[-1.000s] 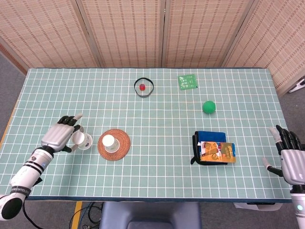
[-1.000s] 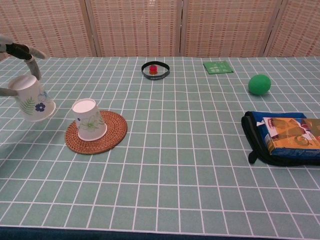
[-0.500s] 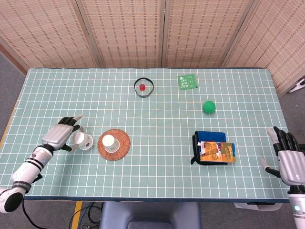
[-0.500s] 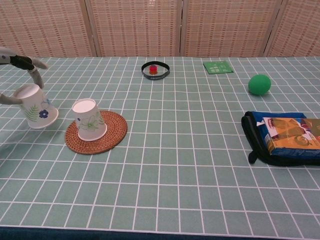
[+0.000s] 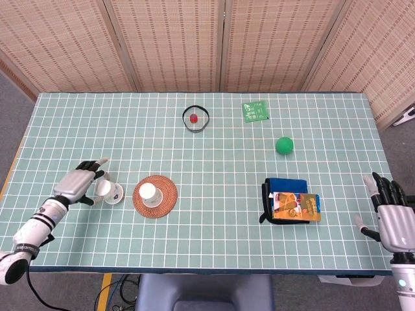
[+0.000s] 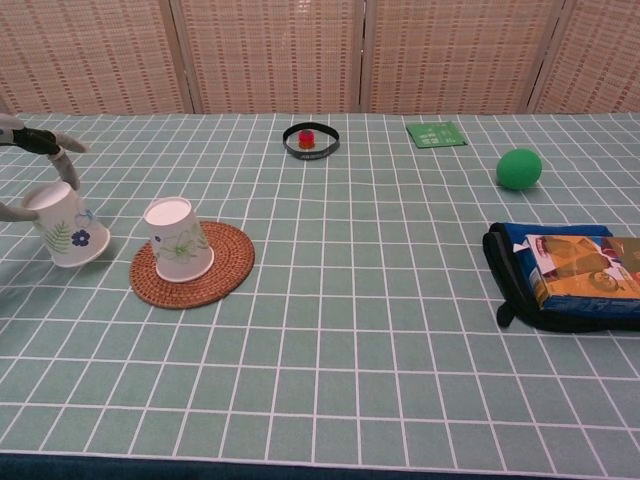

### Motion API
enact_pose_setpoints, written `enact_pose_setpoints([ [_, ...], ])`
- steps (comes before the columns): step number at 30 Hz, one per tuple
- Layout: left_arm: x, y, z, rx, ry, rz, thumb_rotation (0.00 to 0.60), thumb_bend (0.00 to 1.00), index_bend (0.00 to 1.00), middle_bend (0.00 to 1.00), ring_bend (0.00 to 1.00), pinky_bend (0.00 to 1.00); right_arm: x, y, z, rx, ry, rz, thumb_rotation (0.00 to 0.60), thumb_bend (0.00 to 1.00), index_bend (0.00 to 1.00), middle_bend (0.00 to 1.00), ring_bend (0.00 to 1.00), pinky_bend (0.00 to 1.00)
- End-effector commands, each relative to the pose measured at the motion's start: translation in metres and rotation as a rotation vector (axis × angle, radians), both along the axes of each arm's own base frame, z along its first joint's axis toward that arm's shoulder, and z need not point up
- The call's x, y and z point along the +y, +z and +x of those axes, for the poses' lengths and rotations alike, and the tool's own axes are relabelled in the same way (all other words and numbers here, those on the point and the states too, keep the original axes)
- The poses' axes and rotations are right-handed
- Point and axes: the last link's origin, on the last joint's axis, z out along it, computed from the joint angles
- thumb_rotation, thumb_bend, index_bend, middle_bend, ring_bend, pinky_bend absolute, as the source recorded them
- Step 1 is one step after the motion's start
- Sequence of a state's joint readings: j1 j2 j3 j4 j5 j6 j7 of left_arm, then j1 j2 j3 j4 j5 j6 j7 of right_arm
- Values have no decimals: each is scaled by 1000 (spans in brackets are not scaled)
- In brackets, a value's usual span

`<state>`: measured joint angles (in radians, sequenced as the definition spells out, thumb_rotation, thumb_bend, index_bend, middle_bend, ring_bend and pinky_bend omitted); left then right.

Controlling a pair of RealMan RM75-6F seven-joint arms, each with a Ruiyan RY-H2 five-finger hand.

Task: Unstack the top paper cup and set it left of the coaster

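Over at the near-left of the table (image 5: 214,243), the left hand (image 5: 76,187) reaches in low from the edge, forearm angled up toward the coaster (image 5: 167,201), fingers wrapped around the top paper cup (image 5: 108,192) and holding it upside down with a clear tilt. In the chest view that cup (image 6: 62,228) leans with its rim low and close to the mat, just left of the coaster (image 6: 225,275), and only the fingers (image 6: 45,143) show at the frame edge. The second cup (image 6: 178,240) stands inverted on the coaster, apart from the held one. Compared with a second ago, the held cup has come down and drifted a little further left, and the hand has sunk with it. The right hand (image 5: 393,218) rests at the near-right corner, fingers spread and holding nothing, much as before.
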<state>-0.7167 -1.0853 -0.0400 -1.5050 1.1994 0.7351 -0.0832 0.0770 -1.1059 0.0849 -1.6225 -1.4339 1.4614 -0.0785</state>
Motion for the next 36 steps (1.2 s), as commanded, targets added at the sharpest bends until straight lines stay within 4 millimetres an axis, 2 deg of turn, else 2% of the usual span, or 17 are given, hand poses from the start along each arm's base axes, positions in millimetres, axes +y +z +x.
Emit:
enact_pose_setpoints([
  [1, 0, -5, -7, -12, 13, -9, 600, 334, 401, 0, 0, 0, 0, 0, -1, 2, -4, -3, 600, 253, 0, 0, 0, 0],
  [15, 8, -20, -15, -57, 26, -39, 600, 334, 384, 0, 0, 0, -3, -1, -3, 8, -18, 2, 600, 254, 0, 0, 0, 0],
  [17, 9, -20, -13, -68, 23, -38, 600, 334, 320, 0, 0, 0, -3, -1, -3, 8, -18, 2, 600, 253, 0, 0, 0, 0],
  [21, 8, -15, -9, -74, 8, -29, 600, 334, 105, 0, 0, 0, -3, 0, -3, 6, -16, -1, 600, 253, 0, 0, 0, 0],
  [23, 6, -9, -5, -71, 1, -20, 600, 334, 42, 0, 0, 0, -3, 1, -3, 3, -17, -3, 600, 254, 0, 0, 0, 0],
  [26, -2, 1, 1, -59, -13, -7, 600, 334, 1, 0, 0, 0, -2, 2, -3, -1, -13, -4, 600, 255, 0, 0, 0, 0],
  [30, -18, 17, 11, -43, -17, 15, 600, 334, 0, 0, 0, 0, -1, 4, -2, -9, -5, -5, 600, 255, 0, 0, 0, 0],
  [36, -59, 46, 16, -30, -7, 106, 600, 334, 0, 0, 0, 0, 2, 4, 0, -16, 12, 4, 600, 255, 0, 0, 0, 0],
])
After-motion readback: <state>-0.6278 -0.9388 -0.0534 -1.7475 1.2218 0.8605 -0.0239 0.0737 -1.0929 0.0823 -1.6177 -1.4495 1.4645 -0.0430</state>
